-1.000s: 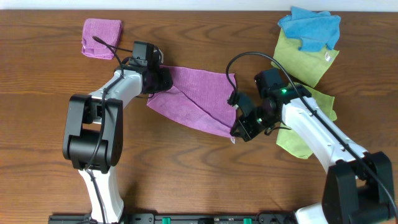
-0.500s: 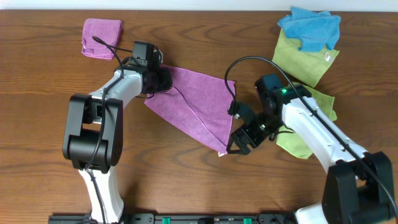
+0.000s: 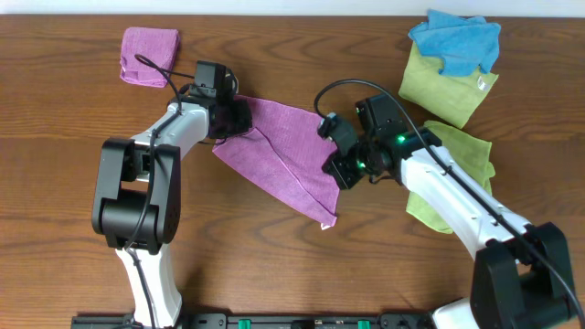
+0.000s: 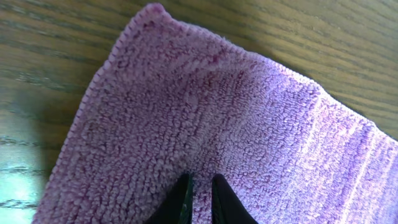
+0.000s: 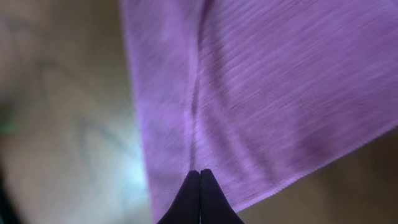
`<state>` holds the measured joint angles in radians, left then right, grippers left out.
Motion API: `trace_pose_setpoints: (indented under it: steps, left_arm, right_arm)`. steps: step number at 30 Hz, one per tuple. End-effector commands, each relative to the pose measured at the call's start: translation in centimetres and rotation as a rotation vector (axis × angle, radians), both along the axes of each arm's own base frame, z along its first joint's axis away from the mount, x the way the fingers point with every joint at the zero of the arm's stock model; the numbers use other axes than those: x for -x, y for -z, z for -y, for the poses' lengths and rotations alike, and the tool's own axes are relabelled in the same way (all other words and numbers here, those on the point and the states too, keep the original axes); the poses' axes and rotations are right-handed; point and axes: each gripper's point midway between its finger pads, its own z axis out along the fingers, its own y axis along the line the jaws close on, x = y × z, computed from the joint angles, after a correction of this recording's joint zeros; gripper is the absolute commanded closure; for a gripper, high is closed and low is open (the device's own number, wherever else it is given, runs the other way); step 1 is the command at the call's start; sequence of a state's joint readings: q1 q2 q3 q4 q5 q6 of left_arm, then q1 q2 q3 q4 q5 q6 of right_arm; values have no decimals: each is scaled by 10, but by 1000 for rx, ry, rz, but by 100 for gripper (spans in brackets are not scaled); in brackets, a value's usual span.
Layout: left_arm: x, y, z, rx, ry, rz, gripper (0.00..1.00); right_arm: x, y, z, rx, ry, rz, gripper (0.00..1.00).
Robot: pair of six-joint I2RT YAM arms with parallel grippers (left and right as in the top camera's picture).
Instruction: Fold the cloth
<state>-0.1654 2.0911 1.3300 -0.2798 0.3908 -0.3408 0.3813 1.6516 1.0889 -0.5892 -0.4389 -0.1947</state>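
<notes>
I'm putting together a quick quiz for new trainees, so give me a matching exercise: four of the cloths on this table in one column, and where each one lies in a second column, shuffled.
Things:
1. the cloth, large and purple
2. small purple pad
3. blue cloth
4. lower yellow-green cloth

Places:
a. on top of the upper yellow-green cloth
b. partly under the right arm
c. far left, folded small
d. opened out in the middle

Pairs: 1-d, 2-c, 3-a, 4-b

Magenta cloth [image 3: 283, 146], brown wood-grain table [image 3: 55, 247], blue rag [image 3: 457, 41]
</notes>
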Motion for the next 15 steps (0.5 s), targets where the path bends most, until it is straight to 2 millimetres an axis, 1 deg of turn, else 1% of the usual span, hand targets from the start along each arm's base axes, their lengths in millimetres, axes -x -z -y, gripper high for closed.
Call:
trace_pose_setpoints:
  steps: [1,3,6,8,10,13,15]
  left_arm:
    - [5,10,4,26,9,-38,87]
    - [7,10,4,28,11,-46,88]
    - [12,13,3,22,12,-72,88]
    - [16,14,3,18,17,-84,88]
    - [17,14,2,17,16,-91,89]
    - [21,17,0,5,12,-109,92]
    - [27,20,-3,-14,6,-139,94]
  right_arm:
    - [-18,14,7,58,104,5,99]
    - [-34,32,17,100,198,0,99]
    - [-49,44,19,99,261,7,99]
    - [-59,45,24,117,309,39,99]
    - [-72,45,34,161,374,89,99]
    - [-83,43,41,193,411,144,99]
    - [-92,41,44,201,430,184,99]
